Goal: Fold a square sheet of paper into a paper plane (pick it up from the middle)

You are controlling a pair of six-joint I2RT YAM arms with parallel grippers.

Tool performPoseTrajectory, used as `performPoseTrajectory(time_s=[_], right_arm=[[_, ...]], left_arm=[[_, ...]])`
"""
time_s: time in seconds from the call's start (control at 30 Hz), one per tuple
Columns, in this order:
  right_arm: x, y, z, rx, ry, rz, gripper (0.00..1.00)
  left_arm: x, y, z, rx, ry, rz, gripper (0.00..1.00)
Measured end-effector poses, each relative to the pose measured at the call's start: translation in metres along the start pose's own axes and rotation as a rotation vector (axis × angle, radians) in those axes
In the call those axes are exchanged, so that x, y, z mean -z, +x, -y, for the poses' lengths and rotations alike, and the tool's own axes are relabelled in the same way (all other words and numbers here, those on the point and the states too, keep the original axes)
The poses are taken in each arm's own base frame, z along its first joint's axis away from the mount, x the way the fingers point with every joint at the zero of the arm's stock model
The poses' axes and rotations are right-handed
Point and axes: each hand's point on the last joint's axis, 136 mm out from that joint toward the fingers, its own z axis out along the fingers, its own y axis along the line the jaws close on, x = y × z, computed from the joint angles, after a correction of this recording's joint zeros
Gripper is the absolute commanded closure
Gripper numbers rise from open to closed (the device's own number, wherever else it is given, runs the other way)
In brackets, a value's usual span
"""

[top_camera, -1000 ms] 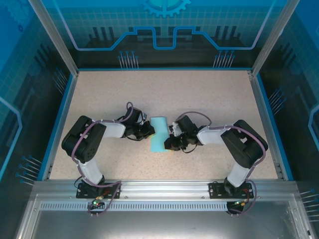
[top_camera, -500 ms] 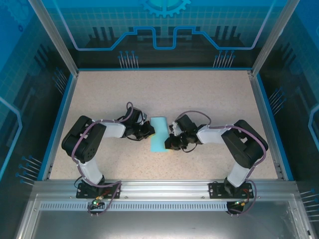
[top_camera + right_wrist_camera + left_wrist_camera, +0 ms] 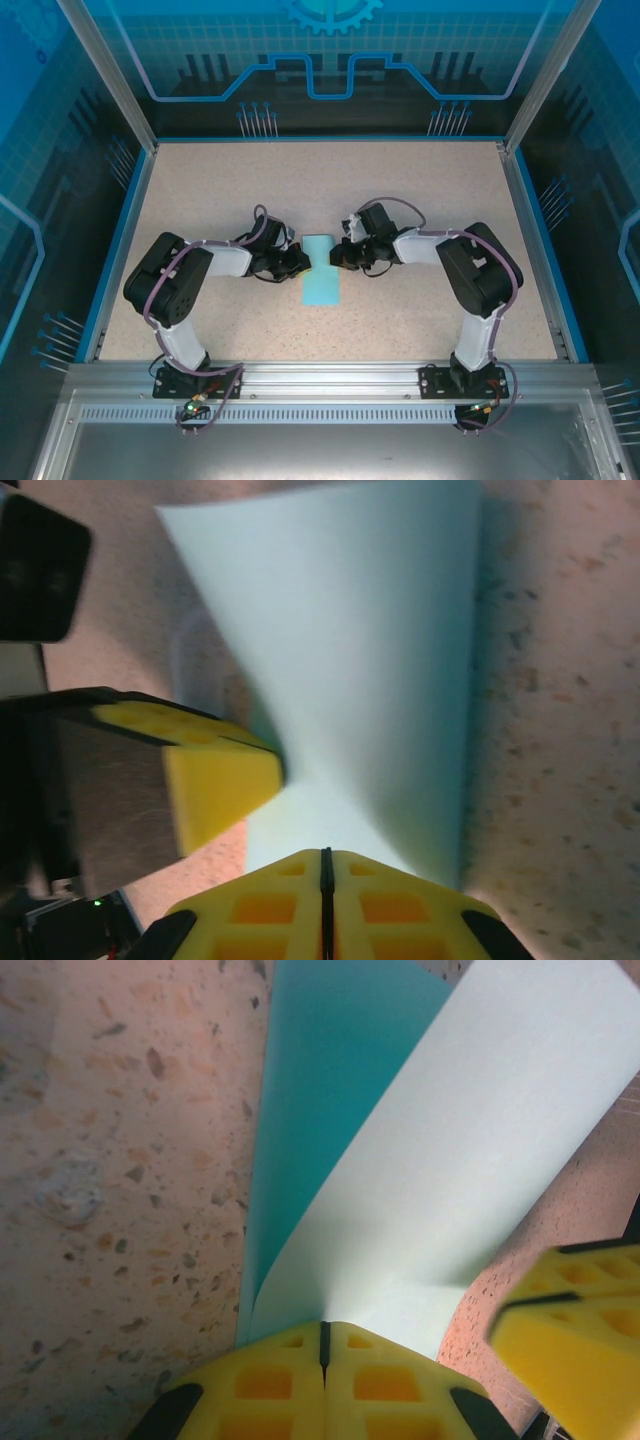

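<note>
Left claw (image 3: 303, 262): yellow fingers pressed together, pinching the left edge of the paper sheet (image 3: 322, 283) right where a flap curls up off it.
Right claw (image 3: 338, 252): also clamped tight, moving along the sheet's right edge towards its far end.
Count: two arms, two claws, one sheet - that's it.
Paper: pale cyan, folded into a narrow strip, lying mid-table and running from far to near, a bit closer to the near edge.
Table (image 3: 420, 190): speckled beige top with a blue rim.
Room: blue-lit panels (image 3: 330, 60) with circuit-style lines all round, metal rail (image 3: 320, 378) along the near edge.
Changed: a second ago the right claw sat by the strip's near right side - now it's up at the far end. The left claw hasn't budged.
</note>
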Motion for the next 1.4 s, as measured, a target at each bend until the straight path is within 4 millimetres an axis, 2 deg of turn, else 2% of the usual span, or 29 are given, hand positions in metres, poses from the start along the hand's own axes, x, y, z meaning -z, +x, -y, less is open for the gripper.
performPoseTrajectory(time_s=[0.1,0.3,0.47,0.7,0.77,0.93,1.23,1.4], right_arm=[[-0.007,0.004,0.014,-0.019,0.034,-0.018,0.91],[-0.007,0.002,0.013,-0.025,0.031,-0.021,0.90],[-0.004,-0.008,0.002,-0.011,0.002,-0.008,0.90],[0.002,-0.040,-0.021,0.030,-0.042,0.047,0.90],[-0.003,-0.041,-0.017,0.022,-0.035,0.040,0.90],[-0.018,-0.030,0.009,-0.024,0.019,-0.006,0.90],[-0.014,-0.036,0.008,-0.020,0.021,-0.001,0.88],[-0.003,-0.058,0.000,-0.015,-0.008,0.041,0.88]], left_arm=[[0.000,0.000,0.000,0.000,0.000,0.000,0.94],[0.000,0.000,0.000,0.000,-0.001,0.001,0.95],[0.000,0.000,0.000,-0.001,-0.001,0.001,0.95],[0.000,0.000,0.000,-0.004,-0.001,0.001,0.95],[0.000,0.000,0.000,-0.004,-0.001,0.001,0.95],[0.000,0.000,0.000,-0.004,-0.001,0.001,0.95],[0.000,0.000,0.000,-0.004,-0.001,0.001,0.94],[0.000,0.000,0.000,-0.004,-0.001,0.001,0.95]])
